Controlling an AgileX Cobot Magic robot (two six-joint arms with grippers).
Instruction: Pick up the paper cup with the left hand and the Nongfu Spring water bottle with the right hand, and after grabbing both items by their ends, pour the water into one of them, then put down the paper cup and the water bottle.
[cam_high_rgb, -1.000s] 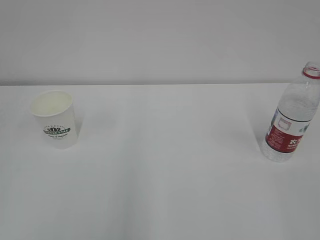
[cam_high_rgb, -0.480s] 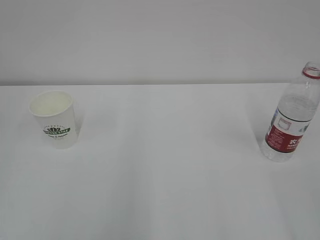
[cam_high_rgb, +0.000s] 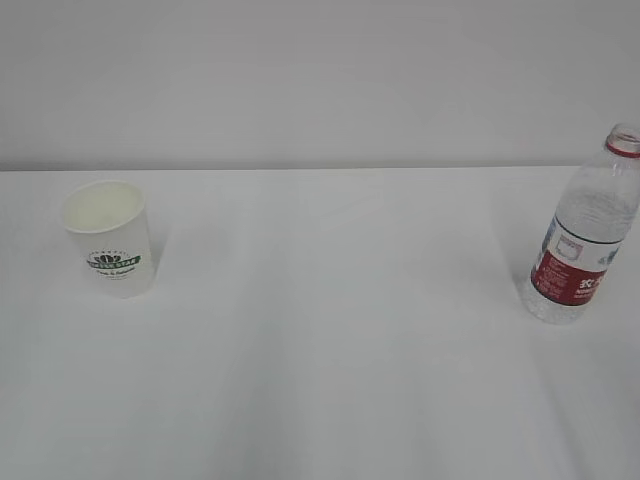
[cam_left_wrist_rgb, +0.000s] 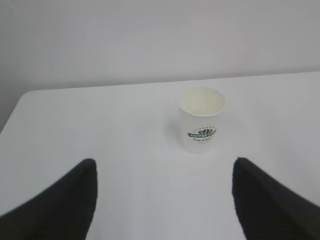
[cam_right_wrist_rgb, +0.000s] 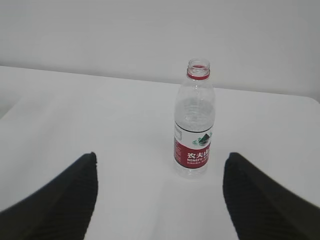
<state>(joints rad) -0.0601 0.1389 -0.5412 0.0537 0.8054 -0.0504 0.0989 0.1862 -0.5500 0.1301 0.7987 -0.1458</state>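
- The paper cup (cam_high_rgb: 108, 239) is stood upright at nine o'clock on the table (cam_high_rgb: 330, 330), mouth up to receive water.
- The Nongfu Spring water bottle (cam_high_rgb: 585, 232) is stood uncapped at three o'clock.
- Each is framed at twelve o'clock between widely parted, empty jaws of the left hand (cam_left_wrist_rgb: 165, 200) and the right hand (cam_right_wrist_rgb: 160, 197), lined up for grasping.

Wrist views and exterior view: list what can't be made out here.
- Both arms: outside the exterior view.
- left hand: only dark fingertips show, the rest cut off by the wrist view's bottom edge.
- paper cup: small lettering too small to read.
- Nongfu Spring water bottle: water level unclear through the clear plastic.
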